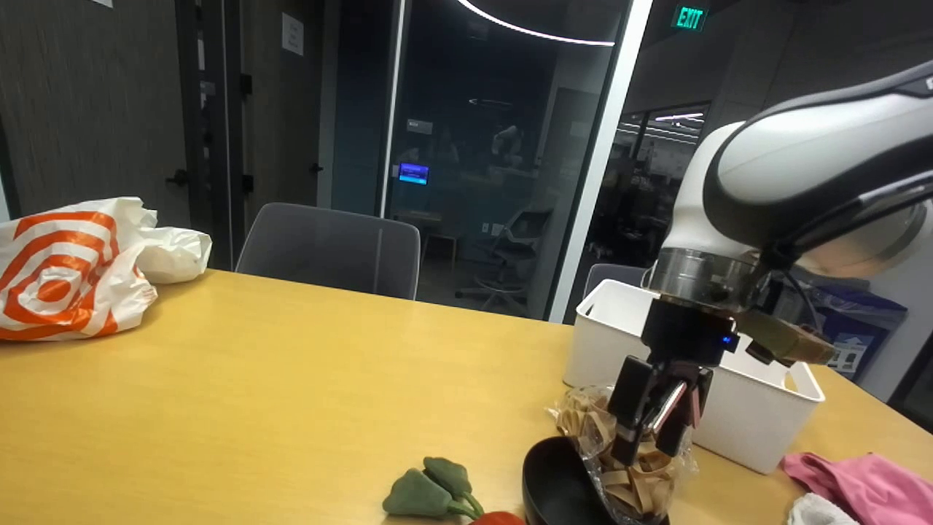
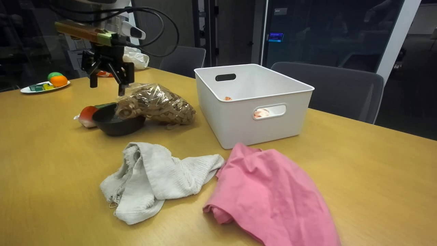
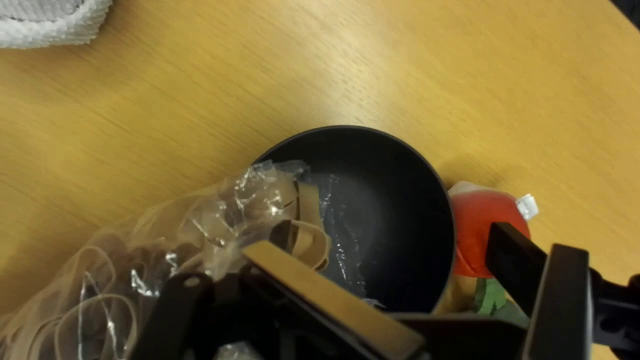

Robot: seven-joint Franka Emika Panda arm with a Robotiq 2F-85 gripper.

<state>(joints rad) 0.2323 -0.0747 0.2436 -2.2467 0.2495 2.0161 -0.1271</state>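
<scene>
- So the gripper (image 2: 107,89) is hanging in the upper left of an exterior view, pointing down, and its jaws are standing wide apart.
- Closest thing to it: a clear bag of tan bands (image 2: 157,102), lying left of center in that same frame. In the wrist view it's filling the lower left, with one finger (image 3: 332,299) overlapping it.
- Honestly can't tell if that finger is touching the plastic; the angle is kinda poor, and it might just be hovering above.
- One end of the bag is draping over the rim of a black bowl (image 3: 395,215), which is sitting around mid-frame in the wrist view.
- A soft-looking red thing (image 3: 485,225) with a small white tag (image 3: 527,206) is resting just beside the bowl, right of center there. Some dark green pieces (image 1: 417,496) are lying near it, bottom center of an exterior view.
- A white bin (image 2: 266,131) is standing right of center, a pinkish thing (image 2: 261,113) showing through its side.
- A whitish towel (image 2: 174,177) and a pink cloth (image 2: 273,198) are lying crumpled across the lower middle.
- Upper left, a plate (image 2: 27,90) is carrying an orange ball (image 2: 58,81) among other stuff.
- A shopping bag (image 1: 55,292) with target rings is slumping at the left edge of the frame, on the yellow table (image 1: 306,379).
</scene>
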